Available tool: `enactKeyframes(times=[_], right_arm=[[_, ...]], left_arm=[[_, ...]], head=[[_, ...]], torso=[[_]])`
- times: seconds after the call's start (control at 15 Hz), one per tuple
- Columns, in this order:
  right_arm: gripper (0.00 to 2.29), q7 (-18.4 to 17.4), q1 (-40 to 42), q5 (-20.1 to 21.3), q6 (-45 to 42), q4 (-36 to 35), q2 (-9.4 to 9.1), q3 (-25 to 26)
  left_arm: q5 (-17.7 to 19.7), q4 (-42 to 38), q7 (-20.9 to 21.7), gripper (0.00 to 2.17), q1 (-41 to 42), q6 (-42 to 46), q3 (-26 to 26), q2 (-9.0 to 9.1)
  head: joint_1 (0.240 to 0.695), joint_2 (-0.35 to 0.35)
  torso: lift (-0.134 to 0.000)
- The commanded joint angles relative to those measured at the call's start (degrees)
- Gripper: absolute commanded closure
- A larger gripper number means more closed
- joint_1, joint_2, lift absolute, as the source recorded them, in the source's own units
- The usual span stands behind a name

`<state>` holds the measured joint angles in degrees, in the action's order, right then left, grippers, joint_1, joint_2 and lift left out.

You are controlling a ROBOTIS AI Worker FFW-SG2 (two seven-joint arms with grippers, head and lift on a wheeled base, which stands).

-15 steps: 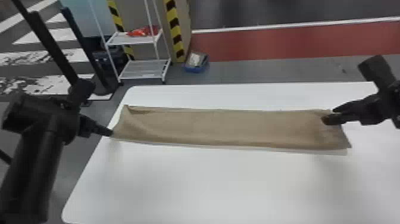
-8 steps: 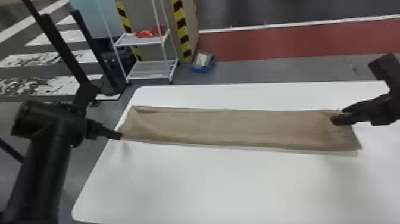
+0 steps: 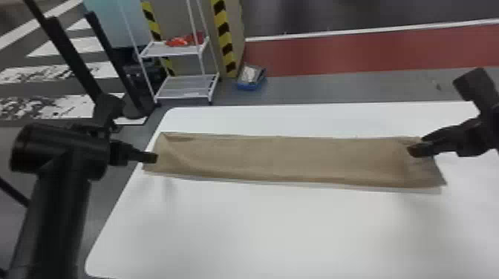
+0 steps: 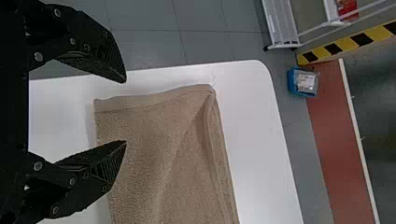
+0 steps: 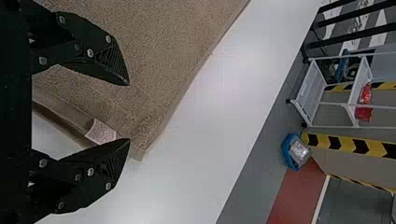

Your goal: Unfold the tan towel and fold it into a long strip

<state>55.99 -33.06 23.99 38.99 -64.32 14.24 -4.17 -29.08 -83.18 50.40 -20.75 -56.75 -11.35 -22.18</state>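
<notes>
Plainly, the tan towel (image 3: 278,159) lies as a long, narrow strip across the white surface (image 3: 260,230), much longer than it is deep, its left end close to the surface's left edge. It looks mostly flat and matte, an even sandy brown, with soft ripples toward the left end and a slightly slanting near edge. At the left end a small darker fold shows by the far corner, and a crease slants away from it.

Both ends have a tool over them: the left tool (image 3: 155,158) at the left end, the right tool (image 3: 411,150) at the right end. Whether either one touches the cloth, I cannot tell.

In the left wrist view the weave looks nubbly, with a smoother hem band (image 4: 140,101) along the short end and layered edges down one long side. The fingers of the left tool (image 4: 126,112) stand wide apart, one of them overlapping the towel in that view.

In the right wrist view the right tool (image 5: 130,112) also has its fingers spread, with nothing clamped. A pale label (image 5: 101,132) sticks out by a corner of the towel, beside a dark gap between layers of the cloth.
</notes>
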Motion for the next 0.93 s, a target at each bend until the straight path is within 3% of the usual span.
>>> enactKeyframes(times=[0.0,0.2,0.33,0.67,0.87], right_arm=[[0.54,0.0,-0.1,0.1,0.2,0.0,-0.09,0.0],[0.54,0.1,0.7,0.3,0.3,0.0,0.26,0.7],[0.54,0.4,1.2,0.3,0.7,0.0,0.35,0.7],[0.54,0.5,1.4,0.3,1.6,-0.1,0.35,0.7],[0.54,0.8,1.7,0.2,3.7,-1.8,0.35,0.9]], left_arm=[[0.5,-0.2,-1.4,0.49,-1.1,6.5,1.0,1.27],[-0.6,1.4,-4.2,0.46,-5.1,7.0,5.4,2.23],[-3.3,6.3,-4.5,0.46,-8.3,8.3,8.3,3.29],[-6.8,18.6,-4.9,0.46,-12.7,23.9,8.3,4.96],[-8.4,22.0,-3.7,0.46,-14.7,26.0,8.4,4.96]], head=[[0.695,0.197],[0.695,0.172],[0.695,0.147],[0.695,0.119],[0.695,0.110]], torso=[[-0.123],[-0.123],[-0.123],[-0.123],[-0.123]])
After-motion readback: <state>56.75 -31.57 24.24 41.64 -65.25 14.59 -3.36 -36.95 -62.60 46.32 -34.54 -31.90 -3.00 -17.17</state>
